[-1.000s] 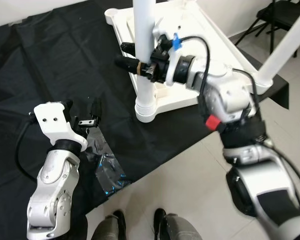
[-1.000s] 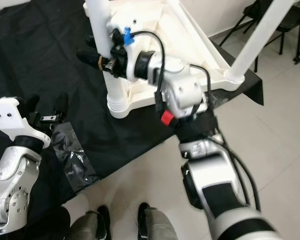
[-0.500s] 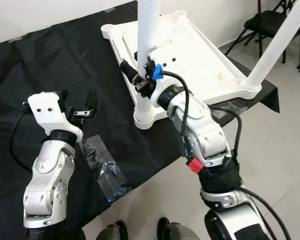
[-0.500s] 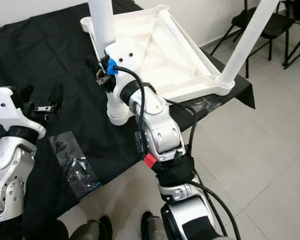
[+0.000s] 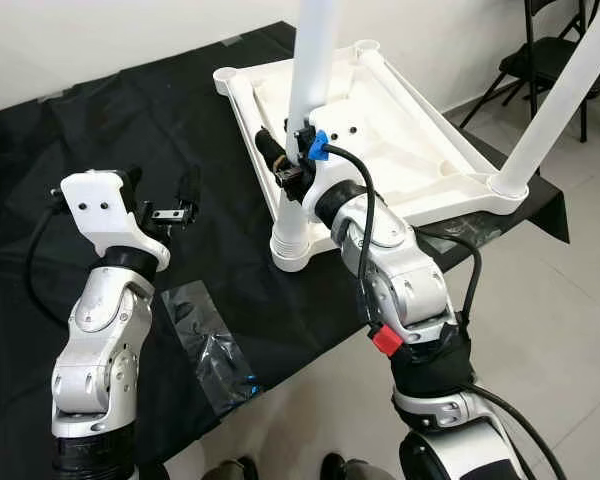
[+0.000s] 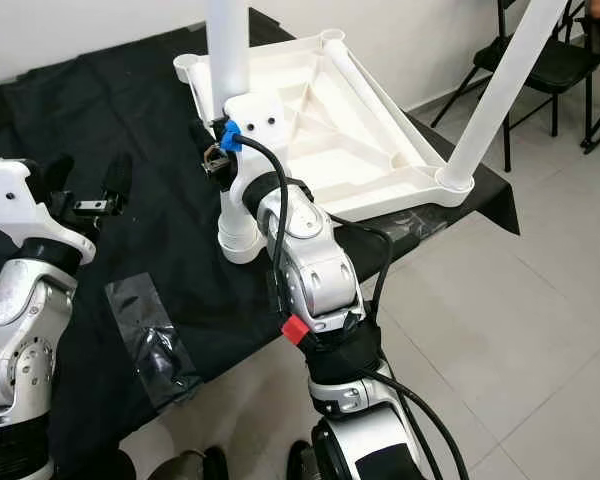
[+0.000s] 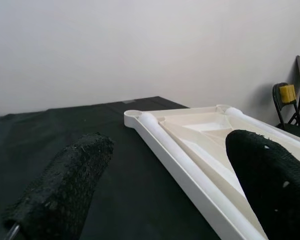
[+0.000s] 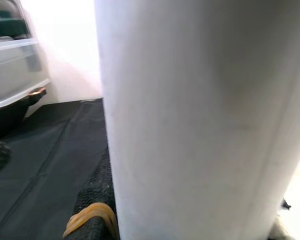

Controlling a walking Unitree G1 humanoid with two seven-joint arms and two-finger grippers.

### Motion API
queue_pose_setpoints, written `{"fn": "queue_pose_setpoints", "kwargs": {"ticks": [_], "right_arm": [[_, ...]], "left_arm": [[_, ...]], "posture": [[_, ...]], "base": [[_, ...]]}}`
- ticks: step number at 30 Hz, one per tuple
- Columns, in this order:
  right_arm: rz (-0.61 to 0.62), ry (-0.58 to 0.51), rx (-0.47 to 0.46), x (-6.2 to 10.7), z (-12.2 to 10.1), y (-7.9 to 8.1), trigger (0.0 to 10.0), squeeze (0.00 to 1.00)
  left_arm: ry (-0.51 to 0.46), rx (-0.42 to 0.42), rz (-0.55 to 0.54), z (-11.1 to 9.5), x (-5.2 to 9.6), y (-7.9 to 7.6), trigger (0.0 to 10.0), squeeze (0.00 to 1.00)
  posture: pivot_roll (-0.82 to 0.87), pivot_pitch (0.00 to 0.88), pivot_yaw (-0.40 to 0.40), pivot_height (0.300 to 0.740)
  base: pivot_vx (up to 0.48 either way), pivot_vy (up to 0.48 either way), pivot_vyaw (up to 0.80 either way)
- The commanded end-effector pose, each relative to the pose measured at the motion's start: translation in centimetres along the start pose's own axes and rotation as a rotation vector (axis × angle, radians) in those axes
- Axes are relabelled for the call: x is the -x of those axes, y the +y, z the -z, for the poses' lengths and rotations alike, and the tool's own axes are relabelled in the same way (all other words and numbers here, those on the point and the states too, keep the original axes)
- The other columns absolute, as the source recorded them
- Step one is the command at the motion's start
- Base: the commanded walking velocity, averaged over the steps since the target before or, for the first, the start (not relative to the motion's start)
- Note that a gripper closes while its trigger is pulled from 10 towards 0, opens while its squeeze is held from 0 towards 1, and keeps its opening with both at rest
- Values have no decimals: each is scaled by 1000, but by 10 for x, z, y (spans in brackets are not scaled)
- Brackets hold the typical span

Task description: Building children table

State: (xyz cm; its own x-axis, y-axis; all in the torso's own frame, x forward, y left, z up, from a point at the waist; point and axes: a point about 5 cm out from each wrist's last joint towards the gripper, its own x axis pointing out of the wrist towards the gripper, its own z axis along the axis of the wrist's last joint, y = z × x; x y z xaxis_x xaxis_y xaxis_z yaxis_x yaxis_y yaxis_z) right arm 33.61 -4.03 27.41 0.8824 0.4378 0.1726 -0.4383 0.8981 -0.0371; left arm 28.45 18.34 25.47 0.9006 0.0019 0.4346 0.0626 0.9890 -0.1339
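Your right gripper [image 6: 216, 152] is gripping the upright white leg [image 6: 229, 60] standing in the corner of the upside-down table top [image 6: 320, 110]. Your left gripper [image 6: 85, 190] is hovering open over the black cloth [image 6: 150, 100].

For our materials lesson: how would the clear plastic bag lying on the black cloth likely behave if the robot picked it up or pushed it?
The plastic bag looks thin and crumpled, so it is probably floppy and very light. Its glossy film may slip between the fingers. Pushed across the black cloth, it would likely crumple or slide, not roll.
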Motion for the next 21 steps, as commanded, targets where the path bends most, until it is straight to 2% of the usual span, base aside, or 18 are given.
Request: {"fn": "queue_pose_setpoints", "kwargs": {"ticks": [1,7,12,13,14,15,16,17,19,20,21], "right_arm": [[82,272,-32,6,55,-12,10000,0],[82,259,22,2,52,-12,10000,0],[52,165,13,-5,34,-12,10000,0],[29,77,11,-8,20,-13,10000,0],[29,77,11,-8,20,-13,10000,0],[14,14,12,-9,9,-14,10000,0],[-10,-110,28,-10,-13,-17,10000,0],[-10,-110,28,-10,-13,-17,10000,0],[-64,-280,41,-7,-48,-21,10000,0],[-64,-280,41,-7,-48,-21,10000,0],[-100,-330,36,-5,-60,-23,10000,0]], "left_arm": [[-2,0,3,0,0,3,10000,0],[-34,2,29,-9,-6,1,10000,0],[-48,0,34,-12,-8,2,10000,0],[-52,-1,34,-13,-9,2,10000,0],[-52,-1,34,-13,-9,2,10000,0],[-55,-2,34,-14,-9,2,10000,0],[-58,-1,36,-14,-10,2,10000,0],[-58,-1,36,-14,-10,2,10000,0],[-62,3,40,-15,-11,1,10000,0],[-62,3,40,-15,-11,1,10000,0],[-63,5,43,-15,-11,1,10000,0]], "posture": [[-1,188,1,740],[1,183,-1,740],[2,176,-2,740],[2,172,-2,740],[2,172,-2,740],[2,172,-2,740],[-1,167,0,740],[-1,167,0,740],[-2,163,-1,740],[-2,163,-1,740],[-3,160,0,740]], "base": [[0,0,0],[0,0,0],[0,0,0],[0,0,0],[0,0,0],[0,0,0],[0,0,0],[0,0,0],[0,0,0],[0,0,0],[0,0,0]]}}
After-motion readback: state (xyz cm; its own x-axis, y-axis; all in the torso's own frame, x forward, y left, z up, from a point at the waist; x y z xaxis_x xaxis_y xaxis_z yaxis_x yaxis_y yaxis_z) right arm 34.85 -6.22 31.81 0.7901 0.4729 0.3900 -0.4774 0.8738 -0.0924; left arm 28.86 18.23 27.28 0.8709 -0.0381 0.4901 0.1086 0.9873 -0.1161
